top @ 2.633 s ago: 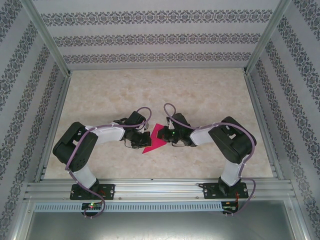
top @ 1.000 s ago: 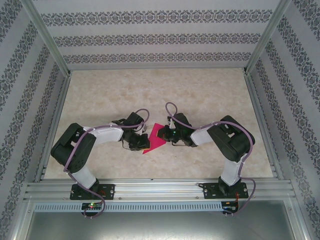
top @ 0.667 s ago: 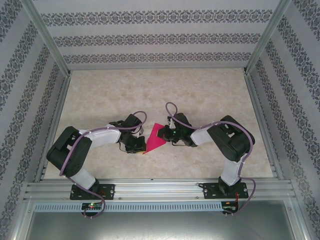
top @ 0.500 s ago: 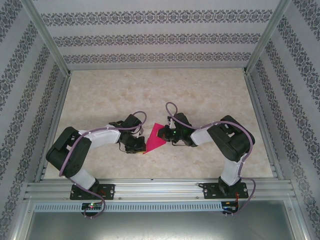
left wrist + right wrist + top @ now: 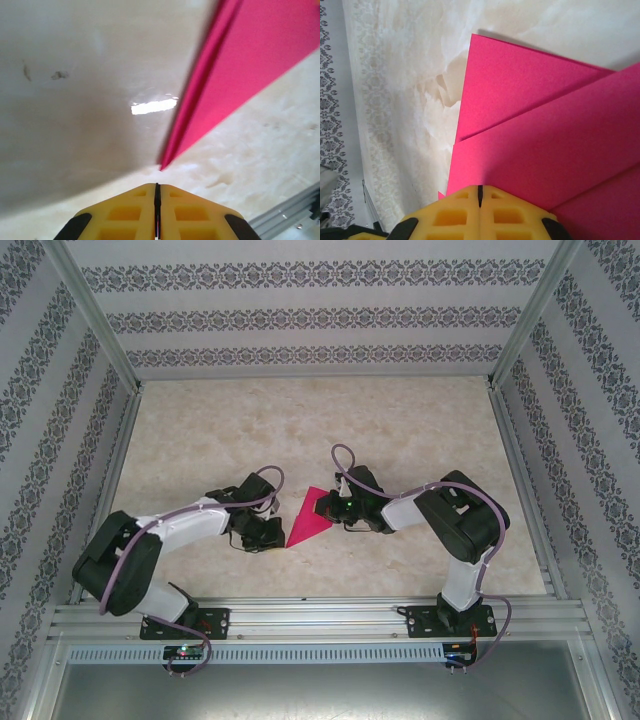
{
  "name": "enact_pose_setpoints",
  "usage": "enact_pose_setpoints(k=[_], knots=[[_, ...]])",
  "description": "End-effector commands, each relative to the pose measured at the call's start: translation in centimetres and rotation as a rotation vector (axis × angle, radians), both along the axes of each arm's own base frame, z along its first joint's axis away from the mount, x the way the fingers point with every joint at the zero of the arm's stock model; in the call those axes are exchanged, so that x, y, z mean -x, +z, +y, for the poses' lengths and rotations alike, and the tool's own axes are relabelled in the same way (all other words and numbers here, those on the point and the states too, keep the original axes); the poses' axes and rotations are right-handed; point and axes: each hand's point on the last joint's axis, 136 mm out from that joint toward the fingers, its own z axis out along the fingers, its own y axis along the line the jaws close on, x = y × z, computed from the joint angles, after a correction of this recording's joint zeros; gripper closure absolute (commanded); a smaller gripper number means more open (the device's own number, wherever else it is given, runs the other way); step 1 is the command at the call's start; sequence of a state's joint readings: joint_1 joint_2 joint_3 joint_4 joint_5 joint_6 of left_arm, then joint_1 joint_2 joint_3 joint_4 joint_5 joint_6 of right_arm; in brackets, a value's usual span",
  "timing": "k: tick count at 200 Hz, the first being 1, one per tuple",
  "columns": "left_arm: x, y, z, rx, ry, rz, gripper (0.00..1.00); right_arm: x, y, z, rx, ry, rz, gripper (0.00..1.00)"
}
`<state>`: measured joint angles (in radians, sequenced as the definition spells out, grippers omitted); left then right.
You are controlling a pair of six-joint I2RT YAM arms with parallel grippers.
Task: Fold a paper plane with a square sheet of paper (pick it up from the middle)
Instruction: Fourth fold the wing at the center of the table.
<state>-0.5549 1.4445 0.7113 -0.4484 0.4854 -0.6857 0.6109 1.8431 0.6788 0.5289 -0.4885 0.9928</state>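
Paper plane (image 5: 309, 521), half-folded, lies flat on the table (image 5: 420, 440), near centre: light, limp, crease-prone; best pinched at a folded edge. Left gripper (image 5: 157, 187) slightly open, empty; right gripper (image 5: 480, 190) closed atop it.

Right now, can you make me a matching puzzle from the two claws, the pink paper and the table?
1 left gripper
2 right gripper
3 pink paper
4 table

A marbled beige
B shut, tips over the paper
C folded, magenta
D slightly open, just off the paper's point

Pairs: 1-D, 2-B, 3-C, 4-A
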Motion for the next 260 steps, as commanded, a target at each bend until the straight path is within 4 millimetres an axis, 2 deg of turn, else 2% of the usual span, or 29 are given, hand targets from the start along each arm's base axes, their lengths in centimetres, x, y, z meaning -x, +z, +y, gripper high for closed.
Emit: enact_pose_setpoints(k=[1,24,63,76,113,131,149,172,198,214,231,260], knots=[[-0.9,1.8,-0.7,0.053,0.004,-0.052,0.88,1.0,-4.4,-2.9,0.15,-0.062,0.095,0.99],[-1.5,2.0,-2.3,0.129,-0.021,-0.048,0.86,1.1,-4.5,-2.9,0.15,-0.06,0.1,0.99],[-1.6,0.4,-3.7,0.166,-0.055,0.012,0.84,1.2,-4.6,-2.8,0.149,-0.057,0.104,0.99],[-1.3,-0.6,-2.9,0.112,-0.041,0.036,0.84,1.2,-4.6,-2.8,0.15,-0.056,0.105,0.99],[1.1,-3.6,1.2,-0.108,0.02,0.142,0.9,1.2,-4.6,-2.8,0.15,-0.056,0.103,0.99],[2.3,-4.2,1.9,-0.121,0.041,0.173,0.91,1.2,-4.6,-2.9,0.152,-0.058,0.104,0.99],[2.9,-3.9,2.1,-0.109,0.05,0.171,0.91,1.2,-4.6,-2.8,0.152,-0.055,0.104,0.99],[1.7,-1.8,1.4,-0.055,0.047,0.092,0.91,1.2,-4.5,-2.7,0.15,-0.056,0.105,0.99],[-0.6,1.5,0.3,-0.004,0.035,-0.034,0.89,1.2,-4.4,-2.8,0.15,-0.079,0.111,0.98],[-2.1,2.8,-0.6,0.025,0.014,-0.086,0.89,1.3,-4.4,-2.9,0.155,-0.099,0.122,0.98],[-3.5,3.3,-2.2,0.069,-0.021,-0.102,0.89,1.6,-4.4,-2.6,0.153,-0.108,0.131,0.99],[-5.8,2.7,-4.7,0.126,-0.046,-0.096,0.88,1.9,-4.6,-2.5,0.163,-0.136,0.136,0.99]])
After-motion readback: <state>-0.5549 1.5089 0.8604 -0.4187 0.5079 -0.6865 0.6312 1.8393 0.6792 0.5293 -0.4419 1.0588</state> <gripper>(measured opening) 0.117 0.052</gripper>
